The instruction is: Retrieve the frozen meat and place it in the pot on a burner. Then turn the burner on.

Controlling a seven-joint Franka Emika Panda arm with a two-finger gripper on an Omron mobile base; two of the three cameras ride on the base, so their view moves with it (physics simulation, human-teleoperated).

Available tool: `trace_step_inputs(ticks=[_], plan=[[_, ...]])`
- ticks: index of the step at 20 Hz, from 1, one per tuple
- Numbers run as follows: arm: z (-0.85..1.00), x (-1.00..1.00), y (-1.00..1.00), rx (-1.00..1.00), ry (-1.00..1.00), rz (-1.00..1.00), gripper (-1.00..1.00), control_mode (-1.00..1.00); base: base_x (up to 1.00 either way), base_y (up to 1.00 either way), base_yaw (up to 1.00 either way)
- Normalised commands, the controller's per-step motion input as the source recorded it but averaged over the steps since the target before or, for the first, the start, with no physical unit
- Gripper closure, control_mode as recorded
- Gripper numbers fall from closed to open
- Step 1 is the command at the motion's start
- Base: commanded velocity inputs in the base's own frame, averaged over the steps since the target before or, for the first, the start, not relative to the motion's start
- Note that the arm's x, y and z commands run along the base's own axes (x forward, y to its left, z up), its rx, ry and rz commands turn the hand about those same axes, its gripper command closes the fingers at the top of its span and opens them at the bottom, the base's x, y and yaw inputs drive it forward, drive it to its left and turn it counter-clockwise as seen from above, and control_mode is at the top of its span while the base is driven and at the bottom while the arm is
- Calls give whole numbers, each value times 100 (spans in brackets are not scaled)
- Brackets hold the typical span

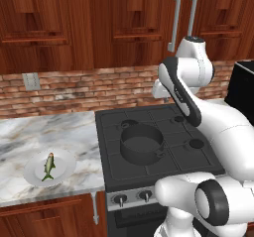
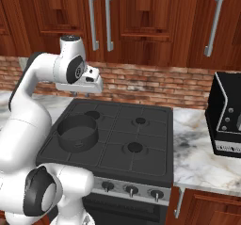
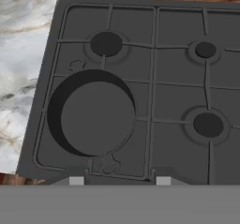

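Jaws first: in the hand view two pale finger tips [image 3: 76, 181] rise at the bottom edge, set apart from each other with nothing between them; how wide they stand cannot be told, and they hold nothing. The gripper [image 3: 120, 181] looks down on the cooktop [image 3: 178, 92] from above.

Just above the left tip in that view sits the pot [image 3: 91, 113], a round dark grey ring with a bare floor, on the lower left burner. Three more burners show as dark discs at upper middle, upper right and right of centre. Marble counter [image 3: 21, 63] runs down the left edge of the frame.

From the left base view the white arm [image 1: 198, 107] climbs from the lower right and bends over the right half of the cooktop, its hand near the brick wall [image 1: 74, 89] at centre right. The pot stands at the middle of the frame on the front left burner.

The frozen meat [image 1: 49, 166] lies at the lower left of the left base view, on a round white plate [image 1: 64, 174] on the marble counter, well apart from the pot and from the gripper. Its long axis runs nearly up and down the frame, tilted slightly, with the orange-red head end toward the top and the green tail toward the bottom.

Knobs [image 1: 119, 199] sit along the stove front below the pot. In the right base view a black appliance [image 2: 226, 120] stands on the counter at the right edge.
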Motion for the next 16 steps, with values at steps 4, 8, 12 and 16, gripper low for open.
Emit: trace_step_inputs(ticks=[4,8,12,16], plan=[[0,0,3,0,0,0,-100,-100,0,0,0],[0,0,8,0,0,0,-100,-100,0,0,0],[0,-2,11,0,0,0,-100,-100,0,0,0],[0,0,20,0,0,0,-100,-100,0,0,0]])
